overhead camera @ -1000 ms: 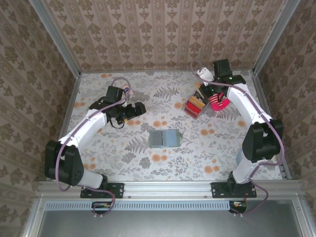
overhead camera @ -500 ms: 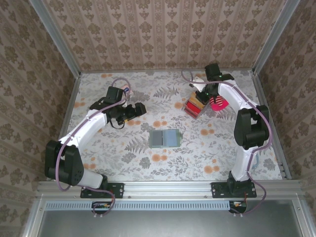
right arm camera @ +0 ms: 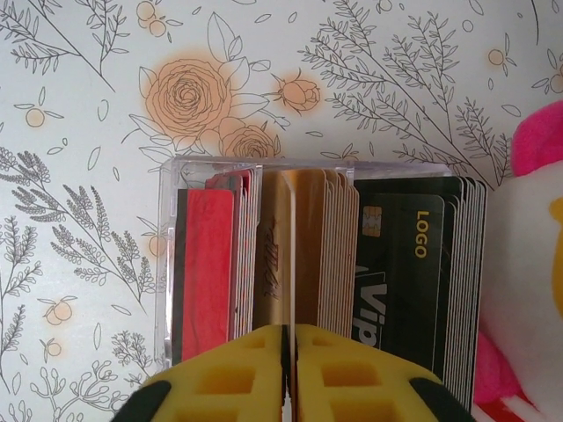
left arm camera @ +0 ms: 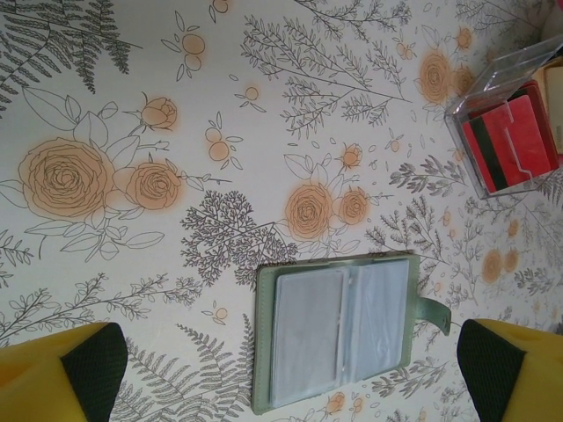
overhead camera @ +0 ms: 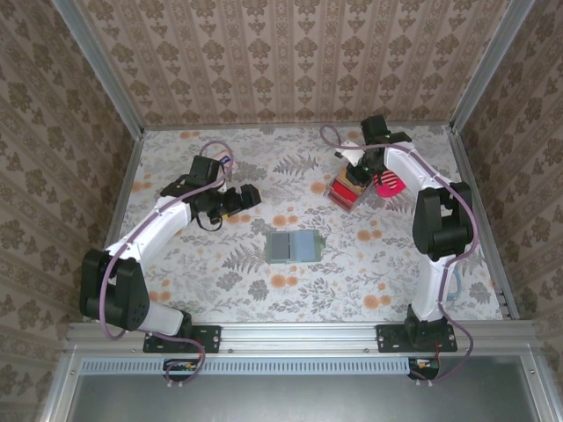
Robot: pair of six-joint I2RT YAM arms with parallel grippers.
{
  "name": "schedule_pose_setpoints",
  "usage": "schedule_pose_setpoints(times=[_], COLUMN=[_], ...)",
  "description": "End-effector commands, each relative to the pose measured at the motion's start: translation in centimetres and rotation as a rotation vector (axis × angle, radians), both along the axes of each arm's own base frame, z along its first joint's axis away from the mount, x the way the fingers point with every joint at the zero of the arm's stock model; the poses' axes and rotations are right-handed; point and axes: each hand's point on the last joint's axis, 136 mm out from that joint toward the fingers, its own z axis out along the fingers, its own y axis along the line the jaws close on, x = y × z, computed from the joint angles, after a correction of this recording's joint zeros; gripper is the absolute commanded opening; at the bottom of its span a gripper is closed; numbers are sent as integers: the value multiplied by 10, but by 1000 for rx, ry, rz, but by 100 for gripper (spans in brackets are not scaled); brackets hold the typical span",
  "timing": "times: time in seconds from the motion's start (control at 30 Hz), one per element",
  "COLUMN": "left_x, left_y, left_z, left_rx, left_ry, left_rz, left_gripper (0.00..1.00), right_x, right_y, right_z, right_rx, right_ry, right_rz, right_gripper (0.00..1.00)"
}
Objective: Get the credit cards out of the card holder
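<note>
The left tool (overhead camera: 247,195) hangs released above the left half of the bench (overhead camera: 211,272), its yellow fingers (left arm camera: 62,374) spread wide at the lower corners of its own wrist view. Between them, lower down, the card holder (left arm camera: 339,330) lies opened flat like a book on the flowered cover, with pale clear sleeves facing up and a small tab sticking out of one side. From above, the card holder sits near the middle of the bench, well apart from both tools.

The right tool (right arm camera: 288,345) is a little right of the middle of the bench, directly over a clear box (right arm camera: 167,264). Its yellow pads (right arm camera: 229,374) are drawn together with only a thin slit left between them. Whether a card sits in that slit cannot be told. A row of cards (right arm camera: 308,255) stands on edge in the box: red ones, then tan, then black ones marked with gold lettering. A pink and white soft toy (right arm camera: 537,229) lies just beside the box.
</note>
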Motion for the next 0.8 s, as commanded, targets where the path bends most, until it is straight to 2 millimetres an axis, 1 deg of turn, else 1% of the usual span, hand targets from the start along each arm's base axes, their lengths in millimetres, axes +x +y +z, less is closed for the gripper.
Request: schedule_pose_setpoints(times=[0.0, 0.13, 0.2, 0.37, 0.4, 0.43, 0.47, 0.53, 0.6, 0.67, 0.73, 0.77], left_x=[-1, -1, -1, -6, -7, -8, -9, -11, -14, -17, -20, -23], left_y=[0, -1, -1, -2, -2, -2, -3, -6, -9, -12, -16, -19], left_z=[-9, -9, -9, -10, -9, -9, -9, -8, -8, -8, -9, -9], left_rx=[-15, -29, -33, -44, -48, -52, -55, -60, -58, -55, -54, -53], left_ry=[34, 39, 39, 44, 43, 41, 41, 40, 41, 45, 48, 50], left_rz=[21, 29, 32, 37, 39, 42, 42, 38, 29, 19, 5, -4], left_gripper=[100, 100, 100, 100, 100, 100, 100, 100, 100, 100, 100, 100], right_x=[2, 1, 3, 3, 1, -1, -4, -11, -17, -25, -38, -46], right_y=[-4, -4, -6, 0, 2, 7, 13, 25, 32, 36, 43, 46], right_z=[2, 8, 14, 44, 50, 60, 69, 90, 110, 124, 132, 132], right_rx=[-24, -23, -21, 68, 102, 150, 212, 353, 501, 613, 705, 734], right_ry=[18, 13, -1, -38, -43, -52, -55, -72, -94, -90, -41, -17], right_rz=[-37, -56, -81, -178, -203, -230, -260, -312, -412, -486, -525, -543], right_gripper=[23, 27, 27, 27, 28, 31, 35, 41, 47, 47, 47, 46])
